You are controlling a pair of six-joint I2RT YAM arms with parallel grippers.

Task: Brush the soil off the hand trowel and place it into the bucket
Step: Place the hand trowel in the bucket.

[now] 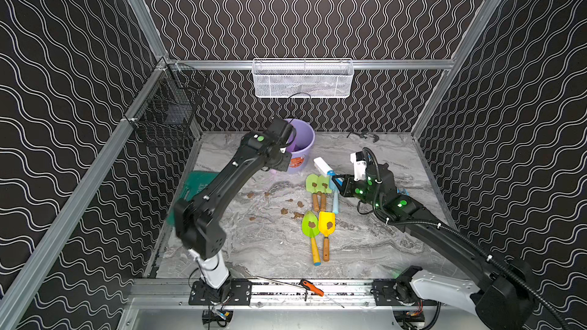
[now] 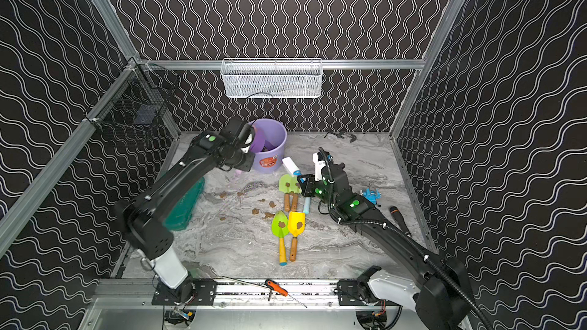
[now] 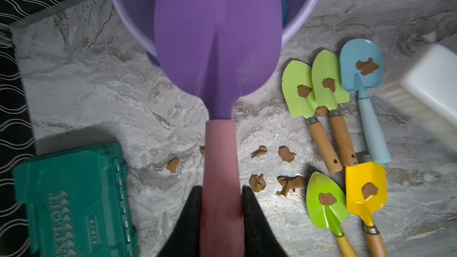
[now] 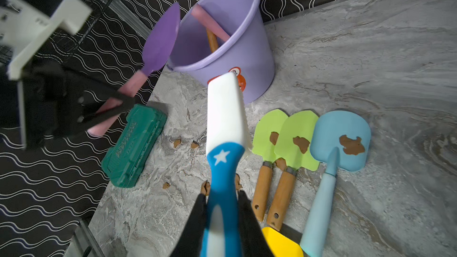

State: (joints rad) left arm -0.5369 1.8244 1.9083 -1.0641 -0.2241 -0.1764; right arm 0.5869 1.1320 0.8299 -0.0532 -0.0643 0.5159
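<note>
My left gripper point(image 3: 221, 189) is shut on the pink handle of a purple hand trowel point(image 3: 217, 33). Its blade hangs over the near rim of the lavender bucket point(image 1: 306, 146) and shows no soil. In the right wrist view, two handles point(image 4: 210, 23) stick up inside the bucket point(image 4: 247, 53). My right gripper point(image 4: 221, 196) is shut on a brush point(image 4: 223, 110) with a blue handle and white head, held above the table to the right of the bucket. Soil crumbs point(image 3: 286, 154) lie on the table. Several other trowels point(image 3: 329, 84) lie there, each with a soil clump.
A green plastic case point(image 1: 197, 182) lies at the table's left edge under my left arm. A white wire basket point(image 1: 301, 79) hangs on the back wall and a black one point(image 1: 168, 112) on the left. An orange-handled screwdriver point(image 1: 313, 287) rests on the front rail.
</note>
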